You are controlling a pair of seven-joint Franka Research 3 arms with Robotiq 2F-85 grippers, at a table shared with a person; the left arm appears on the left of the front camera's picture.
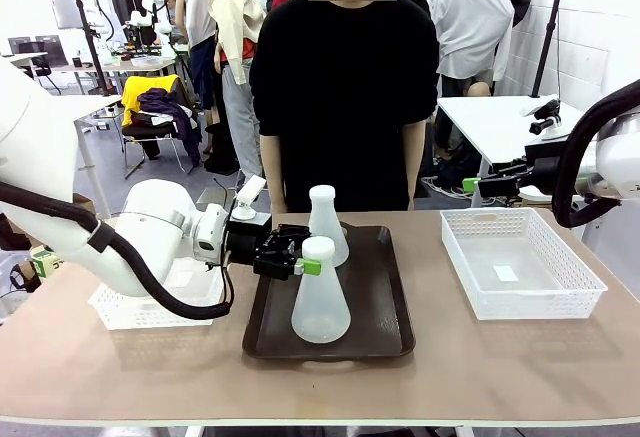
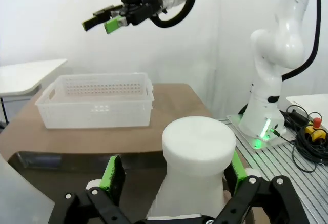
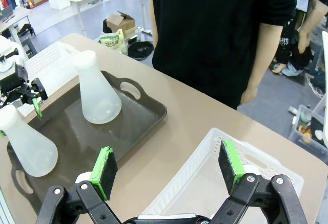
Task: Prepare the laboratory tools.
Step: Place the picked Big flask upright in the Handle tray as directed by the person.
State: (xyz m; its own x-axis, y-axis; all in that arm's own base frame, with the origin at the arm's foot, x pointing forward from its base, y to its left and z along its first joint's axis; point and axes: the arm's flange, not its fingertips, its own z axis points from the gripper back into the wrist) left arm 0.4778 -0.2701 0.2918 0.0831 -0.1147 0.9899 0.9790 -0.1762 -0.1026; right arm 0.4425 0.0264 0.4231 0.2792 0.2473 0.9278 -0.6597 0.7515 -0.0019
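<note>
Two frosted-white conical flasks stand upright on the dark brown tray [image 1: 385,332]. The near flask [image 1: 320,307] has its neck [image 2: 199,152] between the green pads of my left gripper [image 1: 303,263], which is open, with a gap beside the left pad [image 2: 113,171]. The far flask [image 1: 327,227] stands free just behind it. My right gripper [image 3: 168,168] hangs open and empty above the right white basket [image 3: 205,183], and it also appears in the left wrist view [image 2: 102,21]. In the right wrist view both flasks [image 3: 97,93] [image 3: 25,147] sit on the tray [image 3: 138,114].
A person in black stands at the far edge of the table [image 1: 345,87], behind the tray. A white mesh basket [image 1: 520,262] sits on the right. Another white basket [image 1: 130,309] lies on the left, partly hidden under my left arm. Bare tabletop runs along the front edge.
</note>
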